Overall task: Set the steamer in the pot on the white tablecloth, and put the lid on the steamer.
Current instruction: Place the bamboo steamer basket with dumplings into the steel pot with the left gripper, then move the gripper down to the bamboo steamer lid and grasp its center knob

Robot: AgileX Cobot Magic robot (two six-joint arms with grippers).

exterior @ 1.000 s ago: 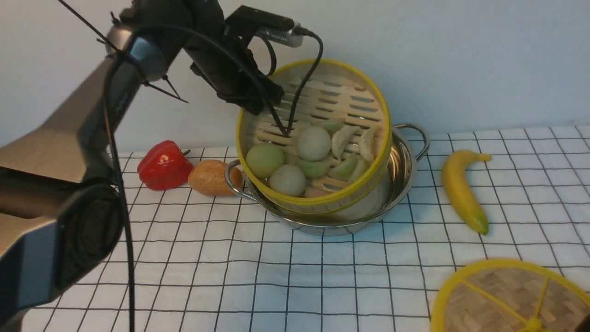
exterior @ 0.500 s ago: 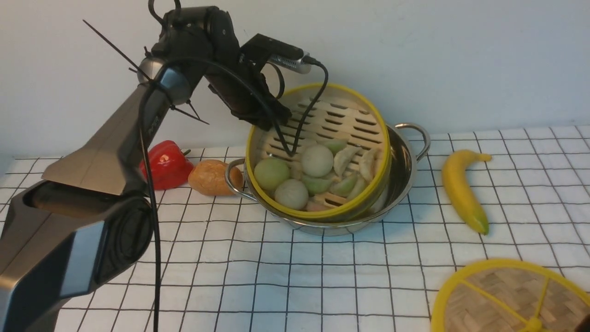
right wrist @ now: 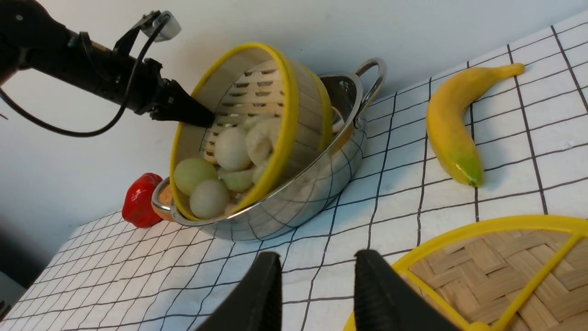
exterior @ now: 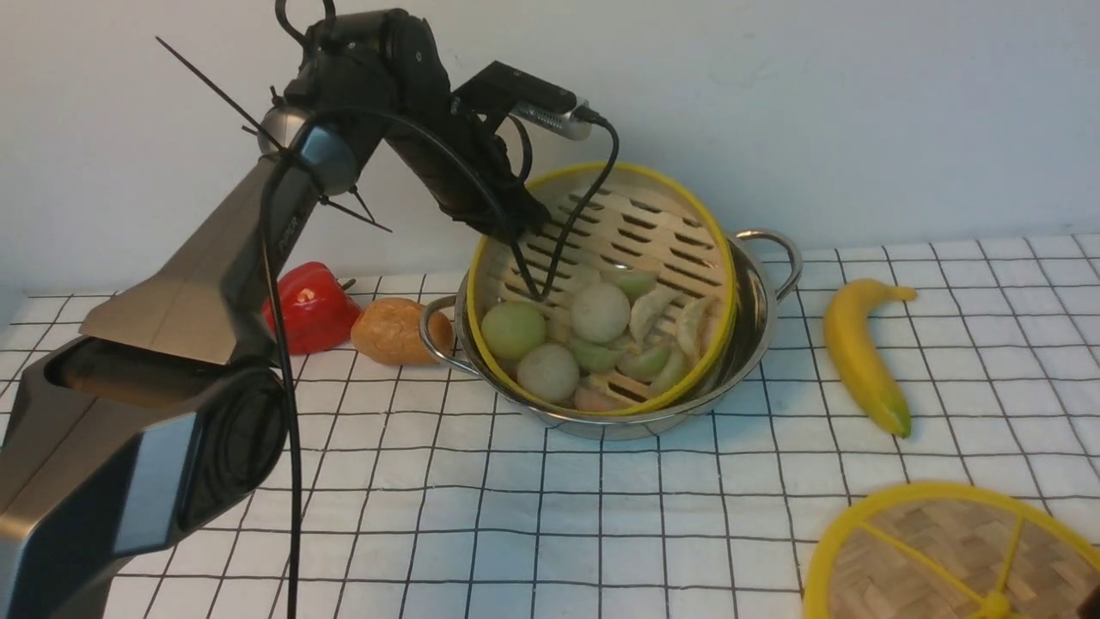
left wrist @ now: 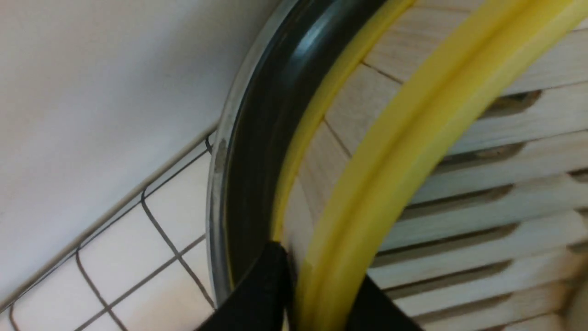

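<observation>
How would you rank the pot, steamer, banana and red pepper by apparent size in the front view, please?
1. Pot
2. Steamer, tilted inside it, slightly narrower
3. Banana
4. Red pepper, partly hidden by the left arm, so its rank is unsure

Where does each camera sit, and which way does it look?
Front view: between the arms, facing forward over the white tablecloth to the steamer tilted in the pot; left arm shows, left gripper at the steamer's rim.
Left wrist view: on the left wrist, close on that rim between its fingers.
Right wrist view: on the right wrist, facing past the lid and banana to the pot; right gripper open.
All three show steamer and pot.
</observation>
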